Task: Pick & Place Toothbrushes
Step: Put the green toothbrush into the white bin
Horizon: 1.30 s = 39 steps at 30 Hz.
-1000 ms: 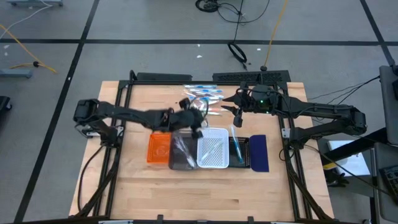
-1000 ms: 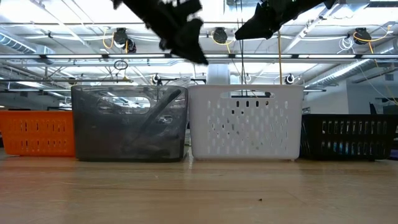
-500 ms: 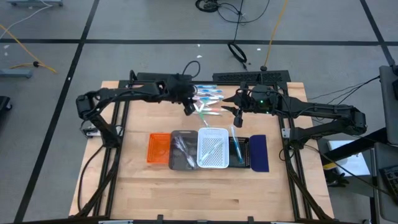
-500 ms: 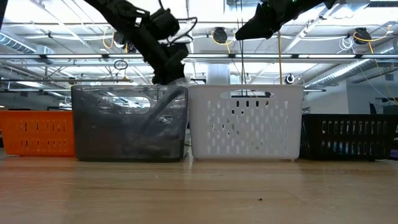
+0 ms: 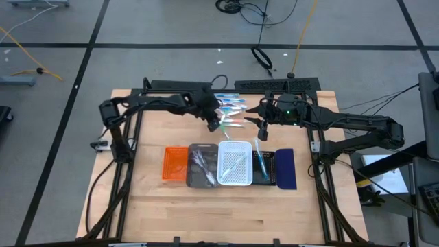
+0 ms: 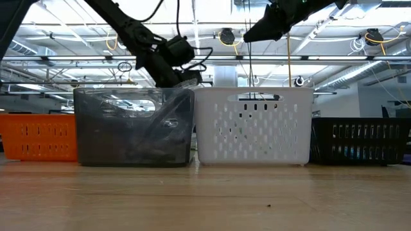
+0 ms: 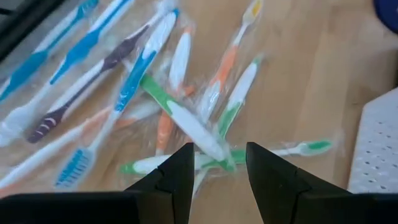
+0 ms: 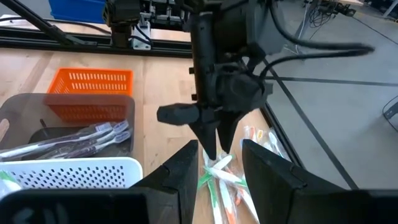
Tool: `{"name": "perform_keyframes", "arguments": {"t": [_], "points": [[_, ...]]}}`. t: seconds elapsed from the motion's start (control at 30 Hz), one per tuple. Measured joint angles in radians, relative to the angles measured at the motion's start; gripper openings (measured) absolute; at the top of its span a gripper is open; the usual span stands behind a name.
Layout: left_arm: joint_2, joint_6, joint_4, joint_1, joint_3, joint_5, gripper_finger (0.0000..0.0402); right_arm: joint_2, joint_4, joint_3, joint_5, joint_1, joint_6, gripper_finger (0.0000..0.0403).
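I see grey floor (image 5: 55, 137) crossed by dark lines, a yellow cable (image 5: 20, 34) far left, and ceiling beams (image 6: 359, 59).

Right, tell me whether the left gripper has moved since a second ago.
Yes. The left gripper has swung from over the grey tray to the far toothbrush pile.

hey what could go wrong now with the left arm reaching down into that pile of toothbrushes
1. The toothbrushes lie crossed and overlapping, so the open left gripper may pinch two at once or drag neighbours along.
2. They look wrapped in clear film, so the one picked might slip from the fingers.
3. The right gripper hovers close beside the same pile, so the two arms may bump.
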Motion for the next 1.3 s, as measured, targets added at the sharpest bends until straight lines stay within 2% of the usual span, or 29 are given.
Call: {"name": "perform_keyframes", "arguments": {"t": [0.43, 0.97, 1.07, 1.2, 1.3], "points": [[0.062, -0.135, 0.031, -0.013, 0.000, 0.009, 0.0145, 0.000, -0.002, 0.000, 0.002, 0.000, 0.000, 0.0116], [0.137, -0.195, 0.082, -0.057, 0.002, -0.042, 0.0144, 0.000, 0.094, -0.084, 0.007, -0.002, -0.003, 0.0116], [0.139, -0.213, 0.062, -0.056, 0.003, -0.071, 0.0113, 0.000, 0.097, -0.084, 0.007, -0.002, -0.004, 0.0116], [0.134, -0.179, 0.040, -0.055, 0.003, -0.076, 0.0020, 0.000, 0.097, -0.084, 0.006, -0.002, -0.003, 0.0116], [0.114, -0.171, 0.018, -0.052, 0.002, -0.083, 0.0014, 0.000, 0.097, -0.084, 0.005, -0.002, -0.003, 0.0116]]}}
